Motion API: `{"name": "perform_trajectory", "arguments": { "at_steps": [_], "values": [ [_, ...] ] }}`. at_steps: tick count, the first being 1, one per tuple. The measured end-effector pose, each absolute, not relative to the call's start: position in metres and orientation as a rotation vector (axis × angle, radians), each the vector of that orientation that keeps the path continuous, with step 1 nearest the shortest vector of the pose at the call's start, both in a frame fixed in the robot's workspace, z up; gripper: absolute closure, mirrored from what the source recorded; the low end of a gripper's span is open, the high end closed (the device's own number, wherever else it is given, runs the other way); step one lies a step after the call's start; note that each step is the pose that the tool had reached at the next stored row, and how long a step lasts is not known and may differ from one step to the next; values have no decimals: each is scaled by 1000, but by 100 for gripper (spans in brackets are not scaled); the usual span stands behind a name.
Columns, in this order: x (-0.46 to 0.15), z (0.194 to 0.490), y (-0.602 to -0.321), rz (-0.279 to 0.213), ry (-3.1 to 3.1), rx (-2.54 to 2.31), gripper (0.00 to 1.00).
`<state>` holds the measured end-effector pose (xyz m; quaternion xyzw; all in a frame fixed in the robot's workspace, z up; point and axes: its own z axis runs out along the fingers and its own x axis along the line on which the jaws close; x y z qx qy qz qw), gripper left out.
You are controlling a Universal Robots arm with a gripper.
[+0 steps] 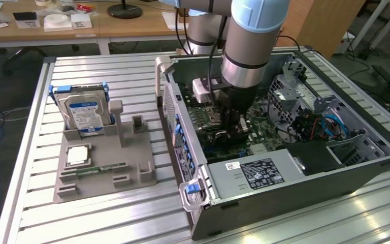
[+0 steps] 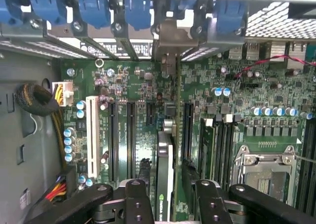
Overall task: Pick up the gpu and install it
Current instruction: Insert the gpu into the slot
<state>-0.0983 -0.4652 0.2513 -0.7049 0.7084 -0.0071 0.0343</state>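
Observation:
The gpu [image 2: 165, 174] stands on edge, in line with a motherboard [image 2: 143, 85] slot. Its metal bracket [image 2: 170, 36] is at the rear slot openings under the blue latches. My gripper [image 2: 167, 189] straddles the card's near end. A black finger [image 2: 144, 172] shows on one side and its twin on the other, each with a narrow gap to the card, so the jaws look open around it. In the exterior view the gripper [image 1: 234, 127] is deep inside the open computer case [image 1: 357, 168], over the board's middle.
Black expansion slots and a white one [image 2: 92, 135] lie beside the card, with RAM slots and the CPU socket [image 2: 264, 169] on the other side. Cables [image 2: 34, 98] bunch at the case wall. A grey parts tray [image 1: 100, 173] at the exterior view's left holds a hard drive [image 1: 85, 114] and a RAM stick [image 1: 103, 169].

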Motion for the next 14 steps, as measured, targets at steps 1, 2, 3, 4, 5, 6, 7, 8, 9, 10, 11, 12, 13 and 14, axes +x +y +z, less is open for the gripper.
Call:
{"name": "perform_trajectory", "arguments": {
  "at_steps": [1, 2, 3, 4, 5, 6, 7, 8, 9, 10, 11, 12, 13, 14],
  "values": [
    [-98, 251, -465, -12, 2183, -2172, 60],
    [-98, 251, -465, -3, 2188, -2176, 60],
    [-98, 251, -465, 3, 2191, -2179, 60],
    [-98, 251, -465, 7, 2193, -2180, 60],
    [-98, 251, -465, 9, 2194, -2181, 60],
    [-97, 251, -465, 11, 2194, -2182, 60],
    [-97, 251, -465, 14, 2196, -2183, 60],
    [-97, 251, -465, 18, 2198, -2185, 60],
    [-97, 251, -465, 22, 2200, -2186, 60],
    [-97, 251, -465, 25, 2201, -2188, 60],
    [-97, 251, -465, 28, 2203, -2189, 60],
    [-97, 251, -465, 30, 2204, -2190, 60],
    [-97, 251, -465, 32, 2205, -2191, 60],
    [-97, 251, -465, 34, 2206, -2191, 60]
  ]
}}
